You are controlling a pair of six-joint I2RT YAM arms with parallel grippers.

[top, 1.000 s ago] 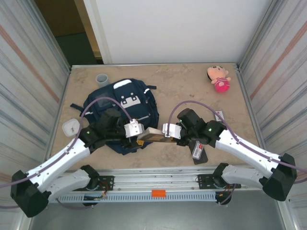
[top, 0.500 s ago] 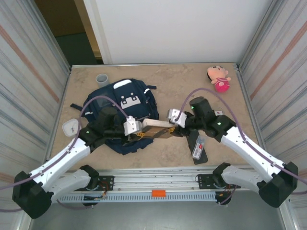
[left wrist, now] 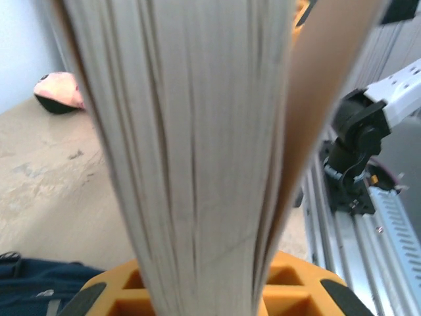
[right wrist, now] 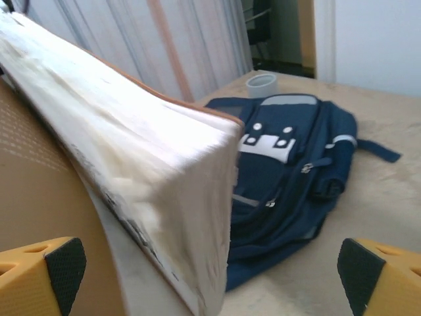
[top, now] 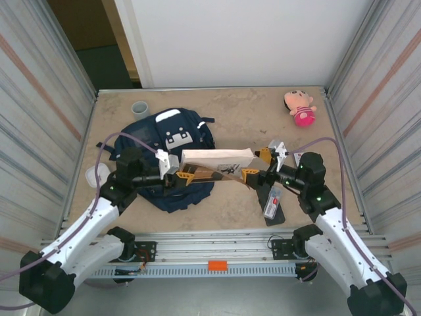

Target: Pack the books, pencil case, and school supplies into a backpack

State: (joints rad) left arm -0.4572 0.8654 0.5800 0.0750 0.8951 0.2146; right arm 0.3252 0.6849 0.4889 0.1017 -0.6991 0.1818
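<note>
Since a second ago the right gripper point(top: 258, 164) has let go of the thick brown-covered book point(top: 217, 161) and swung back to the right. The left gripper point(top: 189, 175) has drawn back a little and now carries the book alone, its pale page edge turned upward.

From the top camera, the left gripper is clamped on the book's left end and holds it above the right edge of the navy blue fabric backpack point(top: 172, 141). The backpack lies flat on the beige stone-patterned table point(top: 237, 112). The book's right end reaches in between the right gripper's orange fingers, which stand wide apart; whether either touches it I cannot tell. A long flat black pencil case point(top: 279, 214) lies on the table beside the right arm, with a slim whitish packet with red markings point(top: 272, 201) on top of it. A grey cup point(top: 139, 108) stands just beyond the backpack, and a pink plush doll point(top: 300, 107) sits in the far right corner.

At the left wrist, the book's page block point(left wrist: 197, 151) rises up the frame, pinched in the left gripper point(left wrist: 210, 293). A corner of the backpack point(left wrist: 33, 286) shows low on the left, and the doll point(left wrist: 58, 92) lies farther off.

At the right wrist, the right gripper point(right wrist: 210, 273) is spread, one padded finger point(right wrist: 64, 263) in each lower corner. The book point(right wrist: 131, 151) stands at the left, just beside that finger. The backpack point(right wrist: 296, 158) lies beyond, with the cup point(right wrist: 262, 83) behind it.
</note>
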